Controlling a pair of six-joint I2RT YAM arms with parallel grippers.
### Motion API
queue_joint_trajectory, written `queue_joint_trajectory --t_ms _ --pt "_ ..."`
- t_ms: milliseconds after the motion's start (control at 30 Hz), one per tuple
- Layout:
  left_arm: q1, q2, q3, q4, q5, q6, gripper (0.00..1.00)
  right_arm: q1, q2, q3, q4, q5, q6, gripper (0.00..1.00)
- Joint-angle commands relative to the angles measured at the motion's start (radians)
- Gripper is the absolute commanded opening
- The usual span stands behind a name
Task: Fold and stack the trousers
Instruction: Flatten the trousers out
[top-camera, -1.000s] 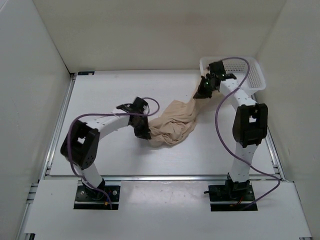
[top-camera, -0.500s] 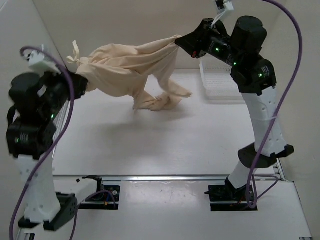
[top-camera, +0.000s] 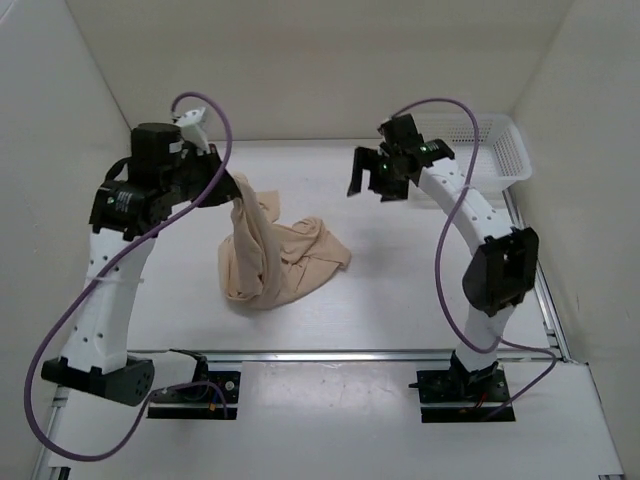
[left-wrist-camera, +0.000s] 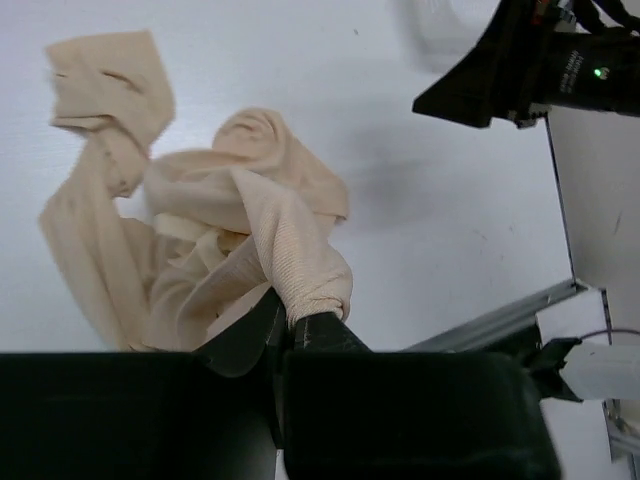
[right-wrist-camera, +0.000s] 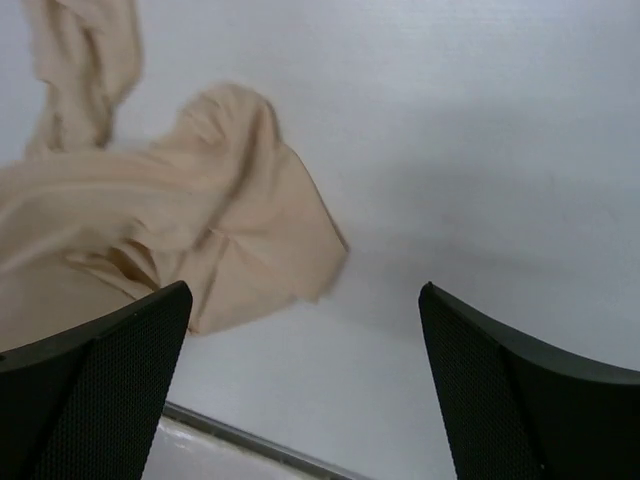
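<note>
Now the left pincer (top-camera: 229, 188) alone carries the trousers (top-camera: 275, 265). Half a second earlier the beige cloth hung stretched in the air between both arms; the right side has since let go, and most of the fabric has dropped onto the counter (top-camera: 400, 285). One twisted strand runs up from the crumpled heap to the raised left arm, and the rest lies bunched left of centre on the counter, with a flap spread toward the right.

From the left wrist, the left pincer (left-wrist-camera: 292, 325) is pressed together on a ribbed fold of the trousers (left-wrist-camera: 220, 220), which trail away below it in loose wrinkles.

The right pincer (top-camera: 370, 175) has come down from its high position and now sits above the counter's far middle, spread wide and holding nothing. Its own camera shows the right pincer (right-wrist-camera: 305, 295) with both fingers far apart and the edge of the trousers (right-wrist-camera: 180, 230) between them, on the counter below, untouched. A white mesh basket (top-camera: 510, 150) stands in the far right corner.
</note>
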Motion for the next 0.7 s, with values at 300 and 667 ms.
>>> queue_joint_trajectory --t_ms 300,667 --pt "-0.609 0.559 0.538 -0.051 -0.064 -0.085 1.0 -0.04 -0.935 -0.6 -0.083 0.427 0.131 0.99" --pt "-0.269 0.08 -0.194 0.057 -0.2 -0.192 0.69 0.05 -0.857 -0.706 -0.097 0.29 0.071 0.49"
